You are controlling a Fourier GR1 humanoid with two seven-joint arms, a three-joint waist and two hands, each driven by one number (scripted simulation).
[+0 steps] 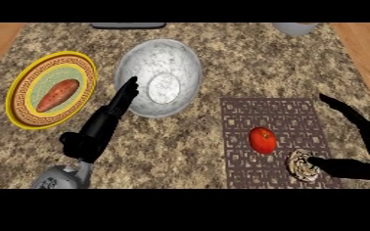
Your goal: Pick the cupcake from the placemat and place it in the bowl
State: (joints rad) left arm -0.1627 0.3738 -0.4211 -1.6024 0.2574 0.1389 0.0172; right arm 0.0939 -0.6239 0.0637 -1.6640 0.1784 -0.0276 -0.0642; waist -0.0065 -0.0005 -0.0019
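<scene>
A: Item one, the counter (pixel 217 39)?
B: Speckled stone top, wood strips at both side edges.

A: Item two, the bowl (pixel 137 58)?
B: White marbled, upper middle of the counter, nothing in it.

A: Item three, the plate (pixel 25 83)?
B: Yellow, patterned rim, far left. One sweet potato (pixel 57 95) lies on it, slanted.

A: Item four, the mat (pixel 289 115)?
B: Dark, lattice pattern, lower right. It carries two things: a tomato (pixel 263 140) near its middle, and the cupcake (pixel 298 165) at its lower right corner.

A: The cupcake, more closely?
B: Pale top with dark flecks, upright on the mat, well apart from the bowl. It has not been lifted.

A: Item five, the right hand (pixel 348 167)?
B: Black, entering from the right edge. One digit reaches in low and touches the cupcake's right side; another stretches out above, over the mat's upper right corner, well apart from the first. Spread wide, then, and closed round nothing.

A: Item six, the left hand (pixel 108 115)?
B: Fingers straight and together, tips over the bowl's left part, possibly touching it; I cannot tell. It holds nothing. The grey forearm (pixel 61 177) comes in at lower left.

A: Anything else?
B: A dark flat object (pixel 128 25) and a grey vessel (pixel 295 28), both cut off at the top edge.
</scene>
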